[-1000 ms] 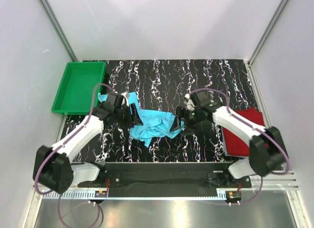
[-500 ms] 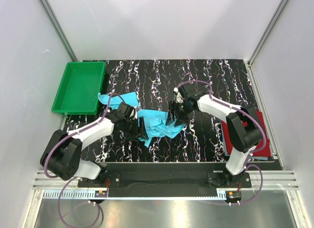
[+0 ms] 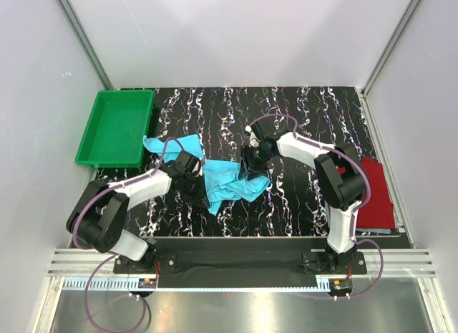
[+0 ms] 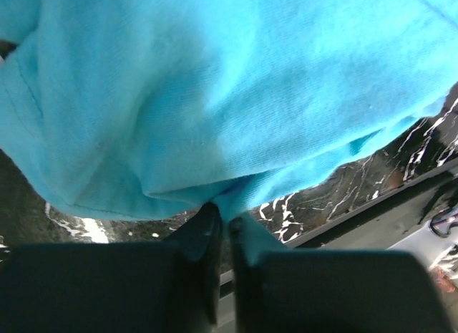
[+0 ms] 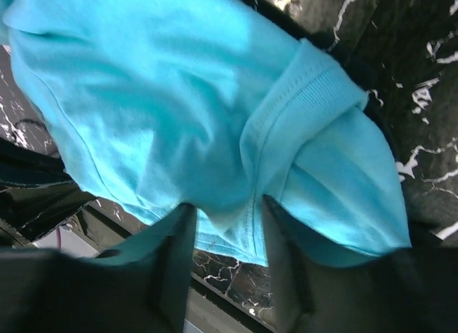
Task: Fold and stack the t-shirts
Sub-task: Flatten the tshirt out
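1. While the turquoise tee (image 3: pixel 227 177) lies crumpled on the near middle of the black, white-veined desk (image 3: pixel 308 111), both arms reach in and meet it from either side.
2. Left pincer (image 4: pixel 223 217): its two dark fingers are pressed almost together, clamped on a small pinch of the tee's lower edge. The cloth hangs above the fingers in the left wrist view and fills most of it.
3. Right pincer (image 5: pixel 225 208): its fingers stand partly apart, astride a fold of the tee beside a ribbed, stitched hem. Cloth fills the gap between them; I cannot tell whether they are squeezing it.
4. From above, one flap of the turquoise tee stretches back and left, ending near the corner of a green tray (image 3: pixel 91 125) at the desk's left edge.
5. A dark red tee (image 3: pixel 376 197) lies flat as a folded rectangle at the desk's right edge, partly hidden behind the right arm and well apart from the turquoise one.
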